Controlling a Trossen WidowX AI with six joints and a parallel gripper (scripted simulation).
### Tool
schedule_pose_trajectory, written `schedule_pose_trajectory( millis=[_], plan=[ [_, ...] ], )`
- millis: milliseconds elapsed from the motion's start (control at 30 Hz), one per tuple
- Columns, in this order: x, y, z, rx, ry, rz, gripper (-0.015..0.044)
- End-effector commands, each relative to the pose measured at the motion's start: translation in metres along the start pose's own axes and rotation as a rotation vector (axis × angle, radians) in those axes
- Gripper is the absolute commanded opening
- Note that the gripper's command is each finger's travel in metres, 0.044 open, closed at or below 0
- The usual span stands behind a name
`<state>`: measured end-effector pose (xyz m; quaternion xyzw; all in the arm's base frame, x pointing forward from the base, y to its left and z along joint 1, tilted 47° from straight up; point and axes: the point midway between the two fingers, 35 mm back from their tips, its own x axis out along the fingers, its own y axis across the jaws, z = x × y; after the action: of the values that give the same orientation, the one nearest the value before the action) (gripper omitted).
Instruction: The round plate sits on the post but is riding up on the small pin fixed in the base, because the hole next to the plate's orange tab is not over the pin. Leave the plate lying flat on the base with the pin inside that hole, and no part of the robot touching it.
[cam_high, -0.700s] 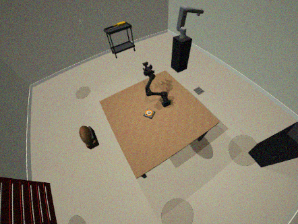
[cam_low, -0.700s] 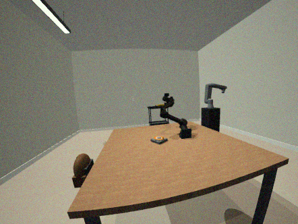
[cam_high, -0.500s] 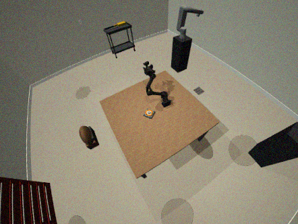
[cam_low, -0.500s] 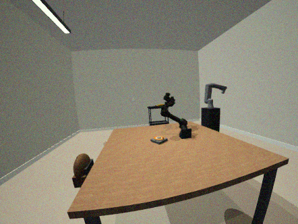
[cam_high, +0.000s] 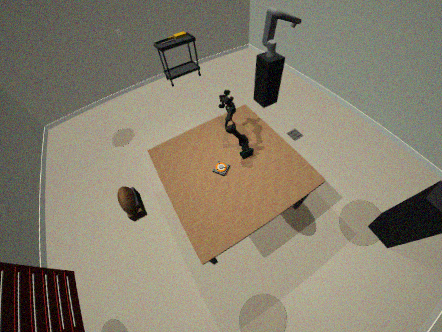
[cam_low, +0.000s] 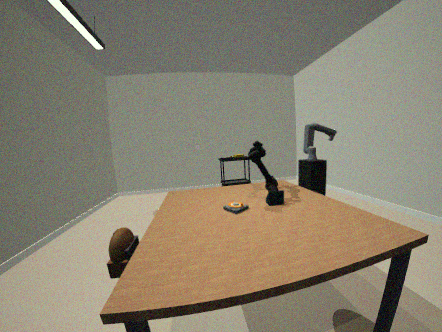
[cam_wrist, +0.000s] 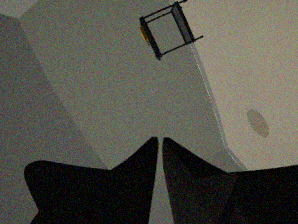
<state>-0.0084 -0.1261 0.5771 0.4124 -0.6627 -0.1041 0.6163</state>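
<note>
The small round orange-and-white plate (cam_high: 220, 167) sits on its dark square base (cam_high: 226, 172) near the middle of the tan wooden bench (cam_high: 260, 200), just beside the foot of the black jointed arm (cam_high: 236, 131); in the exterior view the plate (cam_low: 235, 205) reads as a thin disc lying on the low dark slab, too small to tell tilt, tab, hole or pin. Judging by shape it is probably a light, rigid, smooth disc, not fragile, likely slippery on its flat face, so a pinch across the thin rim or a nudge at the orange tab looks like the sensible hold, then a turn about the post until the hole meets the pin. The dark parallel-jaw gripper (cam_wrist: 161, 145) is raised well above the bench and well apart from the plate, its two blunt black fingers drawn together with only a sliver of gap and nothing between them; the wrist view looks past them to pale floor, grey wall and a black wire-frame trolley with a yellow item on top (cam_wrist: 166, 27). Bench top is matte wood grain on dark legs; the base is matte dark and flat-edged. Round about: a grey robot arm on a black pedestal (cam_high: 270, 70), a brown rounded object on a dark stand (cam_high: 130, 202) on the floor, none near the plate
</note>
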Motion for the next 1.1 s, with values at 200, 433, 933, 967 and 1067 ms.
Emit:
schedule_pose_trajectory(
  millis=[200,433,933,967,1067],
  plan=[
    [0.033,-0.073,0.039,0.126,-0.043,-0.190,0.0000],
    [0.044,-0.149,0.034,0.209,-0.041,-0.397,0.0000],
    [0.005,-0.314,-0.055,0.150,0.147,-0.925,0.0000],
    [-0.002,-0.315,-0.068,0.187,0.183,-0.936,0.0000],
    [-0.027,-0.347,-0.097,0.139,0.259,-1.064,0.0000]
  ],
)
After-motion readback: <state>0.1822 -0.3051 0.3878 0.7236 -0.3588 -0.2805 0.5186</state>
